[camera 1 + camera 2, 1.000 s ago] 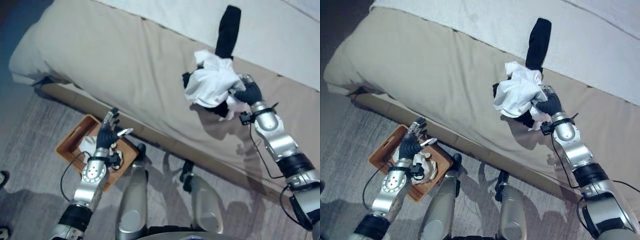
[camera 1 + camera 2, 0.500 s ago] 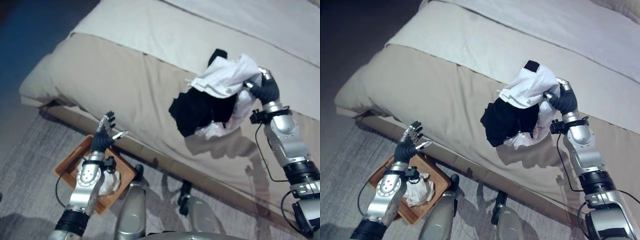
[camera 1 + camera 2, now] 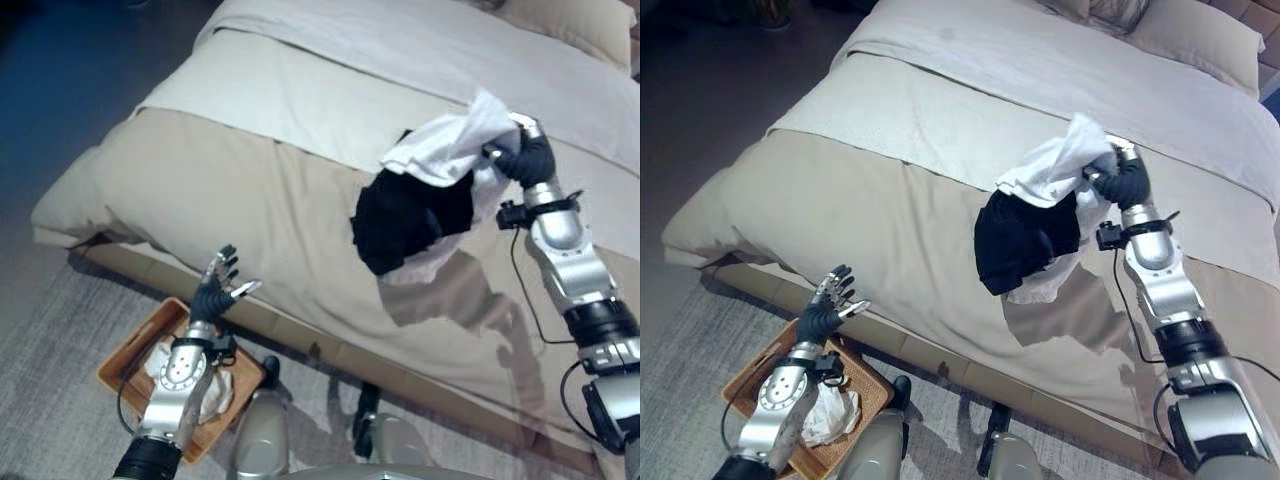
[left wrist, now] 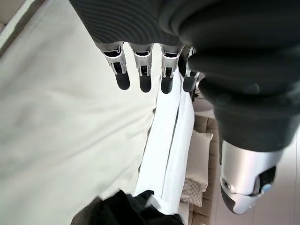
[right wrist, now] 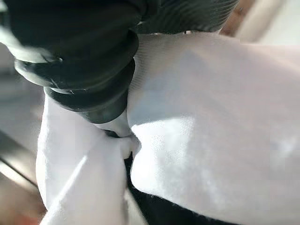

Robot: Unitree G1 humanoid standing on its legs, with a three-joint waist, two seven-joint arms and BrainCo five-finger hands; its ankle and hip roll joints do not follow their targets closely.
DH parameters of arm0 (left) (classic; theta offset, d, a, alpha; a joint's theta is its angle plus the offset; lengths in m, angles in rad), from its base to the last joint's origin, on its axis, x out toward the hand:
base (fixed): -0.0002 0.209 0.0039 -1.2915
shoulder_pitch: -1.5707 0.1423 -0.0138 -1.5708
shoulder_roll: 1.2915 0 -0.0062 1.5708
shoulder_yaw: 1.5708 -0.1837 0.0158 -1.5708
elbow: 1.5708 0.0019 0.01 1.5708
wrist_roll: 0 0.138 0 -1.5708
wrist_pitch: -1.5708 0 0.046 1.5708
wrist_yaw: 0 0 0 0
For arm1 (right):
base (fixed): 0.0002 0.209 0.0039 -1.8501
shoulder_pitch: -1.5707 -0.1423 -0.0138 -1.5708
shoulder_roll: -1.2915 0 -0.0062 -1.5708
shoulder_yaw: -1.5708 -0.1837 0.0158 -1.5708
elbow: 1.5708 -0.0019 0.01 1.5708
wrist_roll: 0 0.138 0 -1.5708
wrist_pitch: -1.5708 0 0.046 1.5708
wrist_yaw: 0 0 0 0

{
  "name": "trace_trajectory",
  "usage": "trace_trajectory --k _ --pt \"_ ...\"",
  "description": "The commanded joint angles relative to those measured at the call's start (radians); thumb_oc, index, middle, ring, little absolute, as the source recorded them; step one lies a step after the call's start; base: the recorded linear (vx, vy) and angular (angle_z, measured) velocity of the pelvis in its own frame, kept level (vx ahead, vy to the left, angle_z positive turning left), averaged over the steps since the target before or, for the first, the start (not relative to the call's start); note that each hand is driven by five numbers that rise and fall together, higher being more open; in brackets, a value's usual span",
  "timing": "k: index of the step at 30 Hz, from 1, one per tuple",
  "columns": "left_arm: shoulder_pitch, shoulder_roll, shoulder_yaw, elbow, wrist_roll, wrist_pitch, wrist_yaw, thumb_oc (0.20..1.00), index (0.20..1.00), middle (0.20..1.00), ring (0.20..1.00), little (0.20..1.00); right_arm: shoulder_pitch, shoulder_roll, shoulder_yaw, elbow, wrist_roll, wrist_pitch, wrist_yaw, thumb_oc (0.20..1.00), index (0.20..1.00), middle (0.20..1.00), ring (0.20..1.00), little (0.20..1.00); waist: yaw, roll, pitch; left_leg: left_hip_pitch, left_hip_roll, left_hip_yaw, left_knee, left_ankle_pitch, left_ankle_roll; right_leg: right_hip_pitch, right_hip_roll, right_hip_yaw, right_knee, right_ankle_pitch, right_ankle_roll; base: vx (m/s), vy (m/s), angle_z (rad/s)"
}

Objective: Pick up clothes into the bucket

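Note:
My right hand point(image 3: 527, 160) is raised over the bed, shut on a bundle of clothes. A white garment point(image 3: 445, 145) drapes over the hand, and a black garment point(image 3: 405, 215) hangs below it, clear of the bedcover. The right wrist view shows the white cloth point(image 5: 211, 117) pressed close against the hand's dark cover point(image 5: 79, 56). A brown woven basket point(image 3: 740, 375) sits on the floor at the foot of the bed and holds a crumpled white cloth point(image 3: 830, 415). My left hand point(image 3: 213, 295) hovers above the basket, open, fingers point(image 4: 142, 75) straight and empty.
The bed point(image 3: 250, 180) has a beige cover over white sheets and fills most of the view. Pillows point(image 3: 1200, 35) lie at its far end. Grey carpet point(image 3: 700, 330) surrounds the basket, which stands close to the bed's edge.
The view has shifted. My right hand has lifted the bundle higher, and the black garment that lay on the bed now hangs under the white one. The left hand stays open above the basket.

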Motion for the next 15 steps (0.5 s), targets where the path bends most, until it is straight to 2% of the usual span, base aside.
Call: trace_trajectory --k 1,3,5,8,14,15 --pt "-0.004 0.021 -0.012 -0.039 -0.018 -0.038 0.019 1.0 1.0 1.0 1.0 1.0 -0.127 0.046 0.032 0.046 -0.148 0.004 -0.067 0.2 0.2 0.2 0.2 0.2 0.032 -0.006 0.007 -0.03 0.001 0.032 0.034 -0.023 0.033 -0.019 -0.064 -0.001 0.059 0.049 0.038 -0.1 0.017 0.01" --pt "-0.007 0.02 -0.014 -0.038 -0.019 -0.039 0.023 1.0 1.0 1.0 1.0 1.0 -0.144 0.07 0.046 0.08 -0.175 0.013 -0.076 0.2 0.2 0.2 0.2 0.2 0.035 -0.001 0.019 -0.04 -0.002 0.03 0.041 -0.023 0.034 -0.027 -0.066 -0.003 0.068 0.048 0.037 -0.06 0.013 0.02" --pt "-0.024 0.023 -0.032 -0.036 -0.017 -0.046 0.033 1.0 1.0 1.0 1.0 1.0 -0.183 0.143 0.089 0.245 -0.232 0.038 -0.095 0.2 0.2 0.2 0.2 0.2 0.055 0.018 0.054 -0.062 -0.008 0.021 0.054 -0.018 0.034 -0.043 -0.074 -0.007 0.083 0.046 0.034 -0.08 0.017 0.07" --pt "-0.045 0.031 -0.041 -0.052 -0.017 -0.057 0.048 1.0 1.0 1.0 1.0 1.0 -0.228 0.193 0.111 0.374 -0.252 0.054 -0.115 0.2 0.2 0.2 0.2 0.2 0.072 0.037 0.088 -0.096 -0.014 0.013 0.072 -0.015 0.035 -0.068 -0.082 -0.014 0.102 0.043 0.032 -0.08 0.012 0.11" --pt "-0.076 0.043 -0.071 -0.091 -0.028 -0.069 0.06 1.0 1.0 1.0 1.0 1.0 -0.323 0.214 0.133 0.559 -0.276 0.073 -0.158 0.2 0.2 0.2 0.2 0.2 0.1 0.065 0.137 -0.157 -0.029 0.004 0.116 -0.021 0.038 -0.122 -0.095 -0.018 0.15 0.031 0.028 -0.07 0.014 0.1" --pt "-0.084 0.048 -0.082 -0.111 -0.044 -0.077 0.063 1.0 1.0 1.0 1.0 1.0 -0.356 0.201 0.163 0.599 -0.32 0.085 -0.172 0.2 0.2 0.2 0.2 0.2 0.109 0.078 0.157 -0.181 -0.036 0.002 0.121 -0.017 0.036 -0.149 -0.102 -0.024 0.165 0.028 0.028 -0.06 0.007 0.11"
